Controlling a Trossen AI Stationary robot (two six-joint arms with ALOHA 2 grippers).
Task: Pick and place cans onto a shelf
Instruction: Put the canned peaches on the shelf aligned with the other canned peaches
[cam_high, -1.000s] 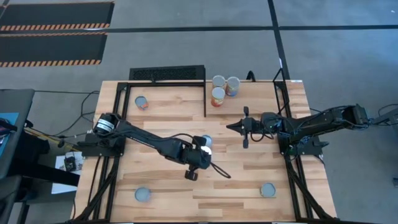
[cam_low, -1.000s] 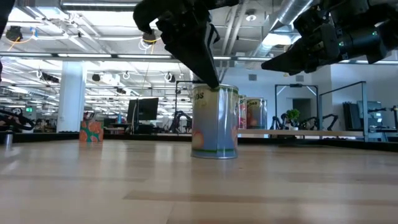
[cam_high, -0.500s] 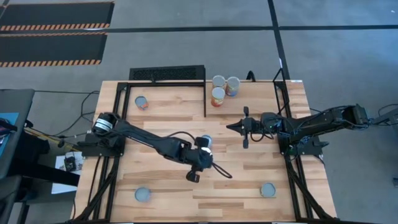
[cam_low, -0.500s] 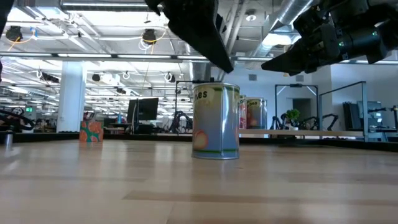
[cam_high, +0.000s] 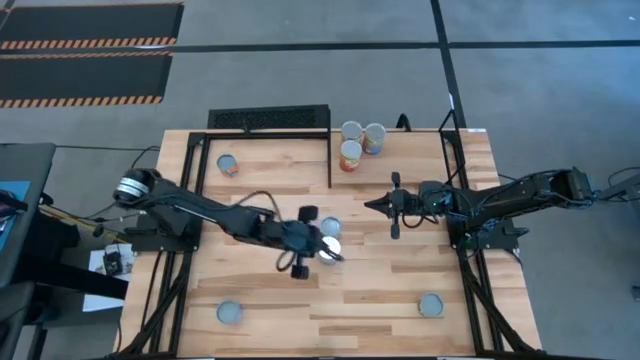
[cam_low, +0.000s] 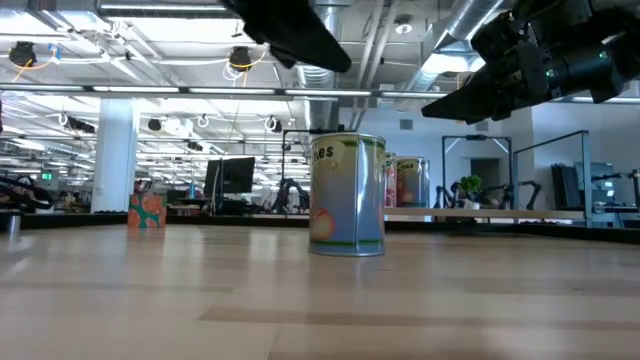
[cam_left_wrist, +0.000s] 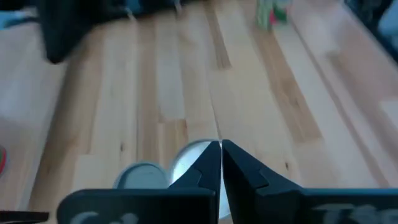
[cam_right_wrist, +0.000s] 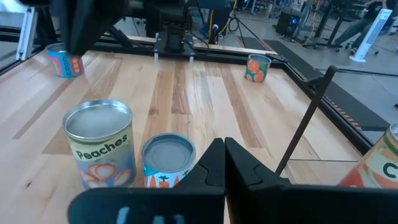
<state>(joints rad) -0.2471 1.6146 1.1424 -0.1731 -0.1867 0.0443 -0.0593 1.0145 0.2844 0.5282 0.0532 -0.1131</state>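
Two cans (cam_high: 328, 239) stand upright mid-tabletop (cam_high: 400, 280), touching each other. Left hand (cam_high: 312, 243), fingers pressed closed and holding nothing, hovers above the front one. Right hand (cam_high: 372, 205), also closed and empty, waits farther off, toward the shelf (cam_high: 268, 118).

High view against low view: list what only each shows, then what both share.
Only the high view shows the bottom-left can, the bottom-right can and the whole table. Only the low view shows the middle can from the side, with its label, and the room behind. Both show that can, the left gripper above it and the right gripper farther off.
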